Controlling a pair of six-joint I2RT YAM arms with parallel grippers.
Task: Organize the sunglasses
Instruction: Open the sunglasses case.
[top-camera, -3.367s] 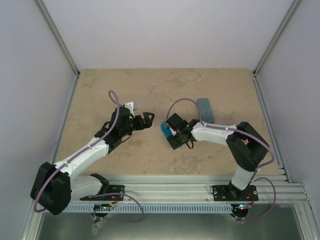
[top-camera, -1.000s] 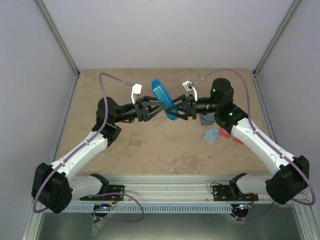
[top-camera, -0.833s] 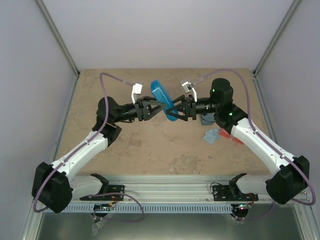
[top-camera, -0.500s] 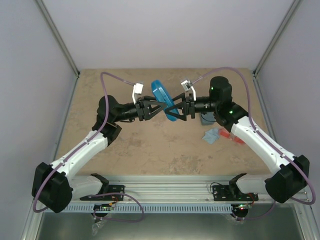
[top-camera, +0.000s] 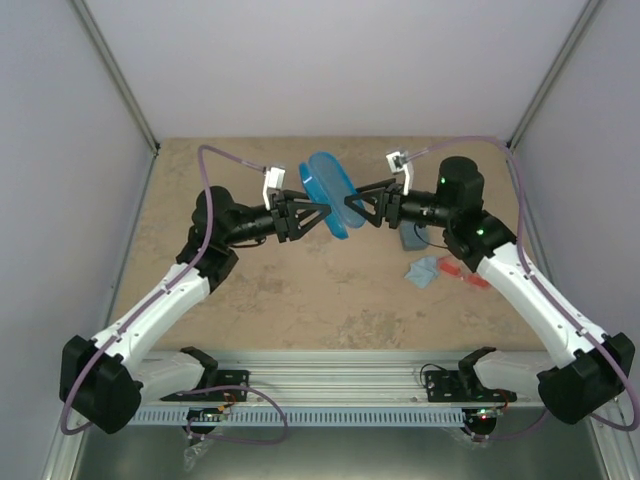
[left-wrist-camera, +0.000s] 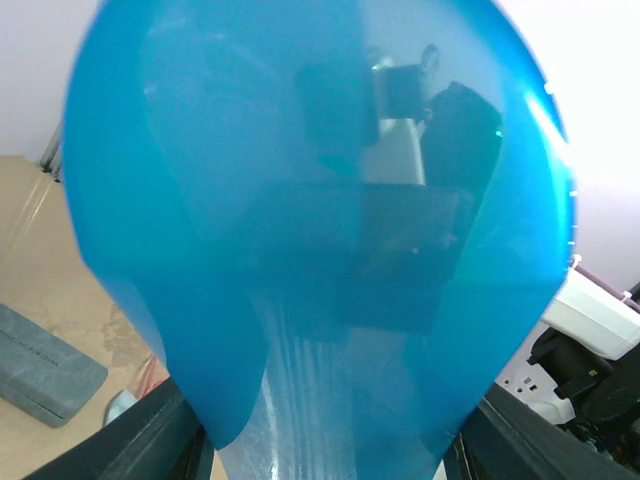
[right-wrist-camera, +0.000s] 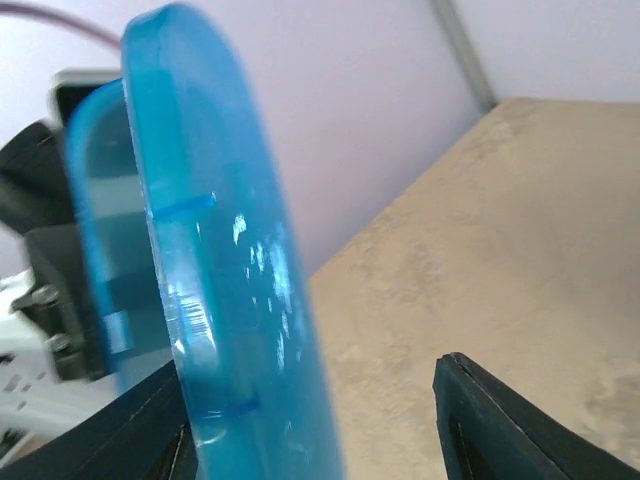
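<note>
The left fingers (top-camera: 324, 213) clamp the blue case (top-camera: 328, 185) in mid-air over the far side of the table (top-camera: 300, 300). The right fingers (top-camera: 358, 203) stand spread, only one touching it. The red-orange sunglasses (top-camera: 463, 272) lie right, beside a cloth (top-camera: 425, 270).

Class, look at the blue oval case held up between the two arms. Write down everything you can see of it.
The blue case is a glossy, translucent plastic oval shell, clear enough to show the right arm through it in the left wrist view. It hangs in the air over the middle of the table, standing on edge, and its two halves seem slightly parted. The left gripper clamps one end between its fingers. The right gripper sits open at the opposite side; whether it touches the case is unclear.
</note>
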